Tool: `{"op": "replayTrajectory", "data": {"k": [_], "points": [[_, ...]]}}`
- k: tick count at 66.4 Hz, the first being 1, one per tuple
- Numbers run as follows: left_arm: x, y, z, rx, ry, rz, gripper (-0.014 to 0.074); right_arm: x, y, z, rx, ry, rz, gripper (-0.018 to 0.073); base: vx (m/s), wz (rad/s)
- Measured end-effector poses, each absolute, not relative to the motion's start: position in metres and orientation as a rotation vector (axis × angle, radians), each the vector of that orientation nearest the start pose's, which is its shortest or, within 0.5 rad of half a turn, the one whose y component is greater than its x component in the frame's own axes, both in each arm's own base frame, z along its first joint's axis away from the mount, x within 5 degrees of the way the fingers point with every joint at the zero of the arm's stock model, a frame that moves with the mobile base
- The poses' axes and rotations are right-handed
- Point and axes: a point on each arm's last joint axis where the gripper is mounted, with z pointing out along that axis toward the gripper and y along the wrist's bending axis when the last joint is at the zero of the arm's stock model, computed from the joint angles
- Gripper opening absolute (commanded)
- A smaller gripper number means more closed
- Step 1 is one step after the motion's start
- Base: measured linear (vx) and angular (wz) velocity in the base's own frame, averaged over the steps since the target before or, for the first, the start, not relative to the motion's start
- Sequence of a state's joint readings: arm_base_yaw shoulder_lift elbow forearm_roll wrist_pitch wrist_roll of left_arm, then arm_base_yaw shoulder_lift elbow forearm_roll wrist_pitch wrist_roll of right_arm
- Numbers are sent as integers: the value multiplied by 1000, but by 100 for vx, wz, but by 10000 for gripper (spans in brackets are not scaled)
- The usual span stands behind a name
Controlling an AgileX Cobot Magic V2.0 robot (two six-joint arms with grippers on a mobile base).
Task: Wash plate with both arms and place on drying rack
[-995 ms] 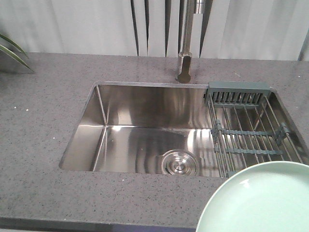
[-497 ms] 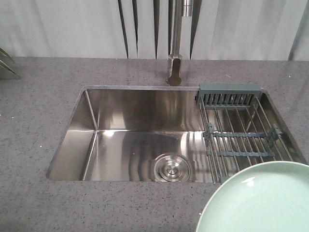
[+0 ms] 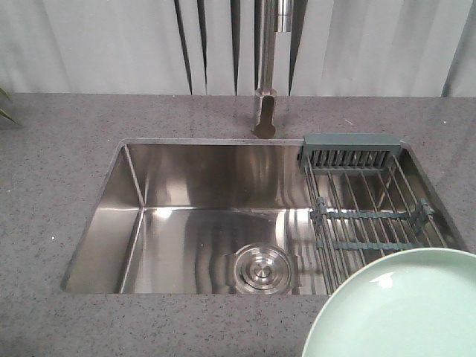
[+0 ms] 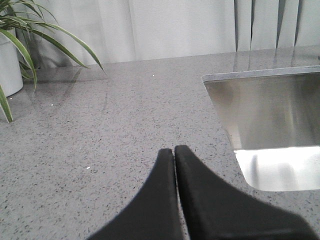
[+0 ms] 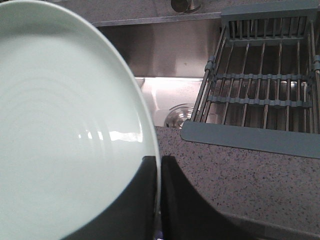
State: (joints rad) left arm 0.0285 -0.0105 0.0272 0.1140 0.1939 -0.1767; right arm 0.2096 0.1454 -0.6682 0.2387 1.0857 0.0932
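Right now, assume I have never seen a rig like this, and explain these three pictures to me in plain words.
This is a two-armed robot at a kitchen sink. The front view looks down on a grey countertop, a steel sink with a faucet behind it, and a wire drying rack across the sink's right side. The other two cameras sit on the wrists. The left one shows the left pincer shut and empty over the countertop, with a potted plant beyond. The right one shows the right pincer clamped on the rim of a pale green plate, near the rack.
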Motion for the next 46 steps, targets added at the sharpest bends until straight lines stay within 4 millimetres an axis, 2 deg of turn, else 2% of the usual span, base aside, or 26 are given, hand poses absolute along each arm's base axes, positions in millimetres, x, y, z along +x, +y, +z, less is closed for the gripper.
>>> {"op": "replayTrajectory", "data": {"k": [46], "points": [[56,4,187,-95,1690,-9,-6,-5,18,324,-138,2052,474,-1,5,-2]]}}
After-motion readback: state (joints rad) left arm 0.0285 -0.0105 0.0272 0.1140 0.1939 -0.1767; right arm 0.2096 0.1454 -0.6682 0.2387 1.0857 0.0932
